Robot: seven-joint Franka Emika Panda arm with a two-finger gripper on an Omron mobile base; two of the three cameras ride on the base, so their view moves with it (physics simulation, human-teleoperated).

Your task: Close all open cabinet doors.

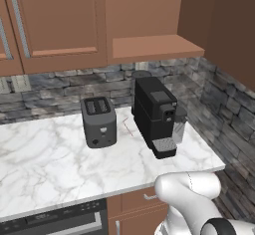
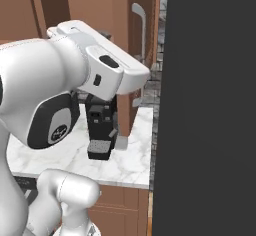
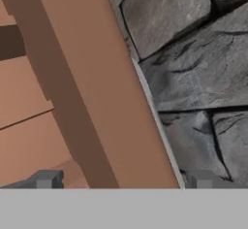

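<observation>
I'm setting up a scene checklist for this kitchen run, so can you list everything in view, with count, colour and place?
Tall reddish-brown wooden wall-cabinet doors with silver bar handles: two closed at upper left; one swung open at right.
Open cabinet shelf: one, reddish-brown, upper middle.
Grey two-slot toaster: one, on the counter, left of the coffee machine.
Black coffee machine: one, on the counter by the back wall.
White marble countertop: one, under both appliances.
Grey stone backsplash: one, behind the counter.
Dark tall panel: one, right side.
White robot arm: one, foreground.
Hand: one, open, close to the open door's edge.
</observation>
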